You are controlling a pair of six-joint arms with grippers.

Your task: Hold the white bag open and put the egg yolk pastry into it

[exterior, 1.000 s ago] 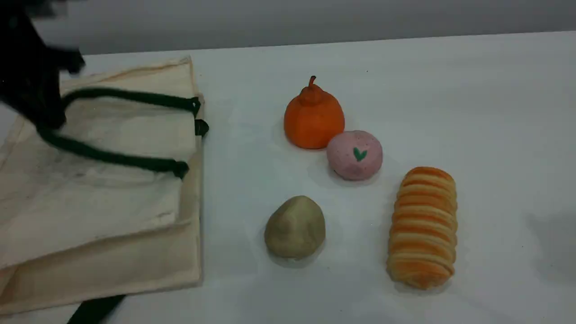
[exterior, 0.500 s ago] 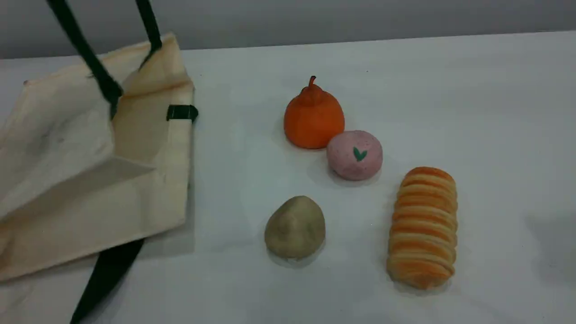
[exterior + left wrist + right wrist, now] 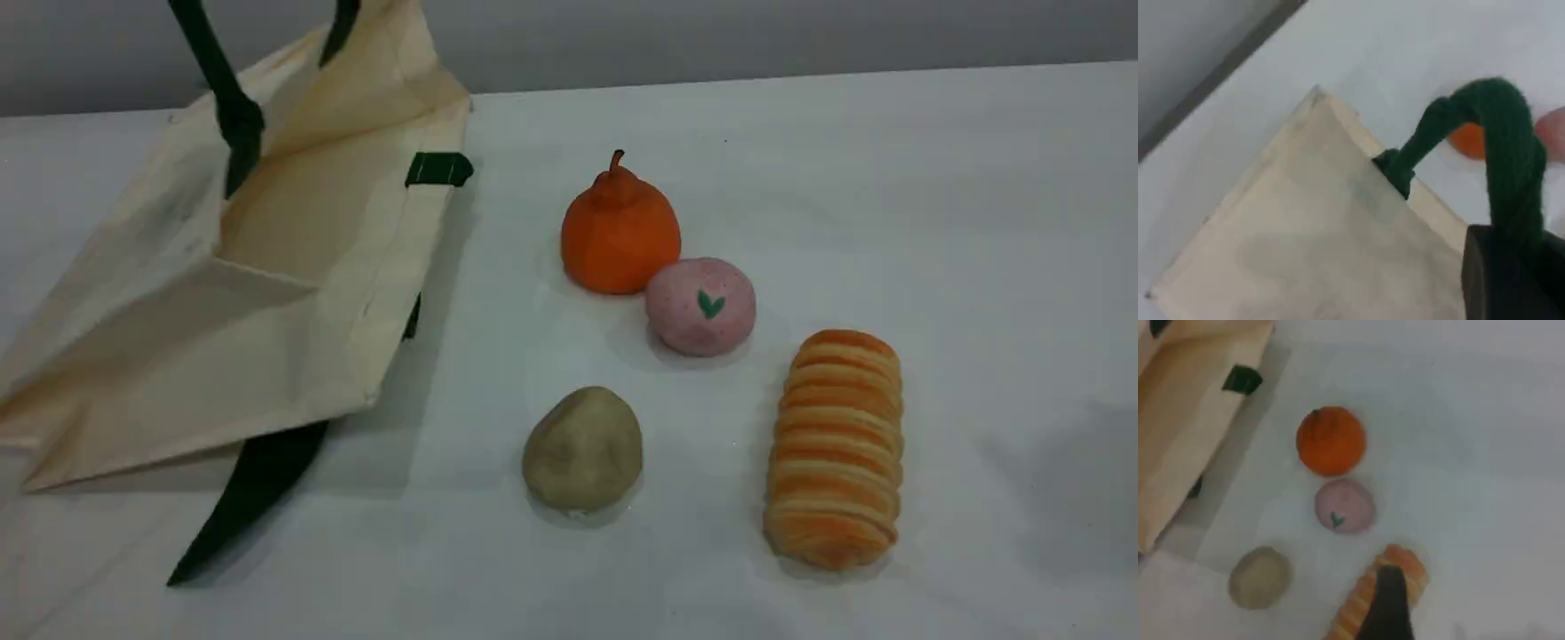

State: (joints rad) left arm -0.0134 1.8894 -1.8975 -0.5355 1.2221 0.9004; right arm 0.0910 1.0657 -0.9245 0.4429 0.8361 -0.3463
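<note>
The white bag [image 3: 267, 293] lies at the left of the table, its mouth end pulled up by one dark green handle [image 3: 218, 80] that runs out of the scene view's top edge. In the left wrist view my left gripper [image 3: 1511, 273] is shut on that handle [image 3: 1508, 153], with the bag [image 3: 1318, 233] hanging below. The egg yolk pastry [image 3: 582, 449] sits on the table to the right of the bag. My right gripper [image 3: 1388, 607] hovers high over the food, open and holding nothing, with the pastry [image 3: 1260, 577] down to its left. Neither arm shows in the scene view.
An orange pear-shaped thing [image 3: 620, 233] touches the pastry, a pink ball with a green leaf mark [image 3: 701, 307]. A striped bread roll [image 3: 836, 449] lies to its right. The bag's other handle [image 3: 249, 489] trails on the table at the front.
The left gripper, shut on the handle over the flat bag, has risen out of the scene view. The bag's mouth end has lifted and swung right. The food has not moved.
</note>
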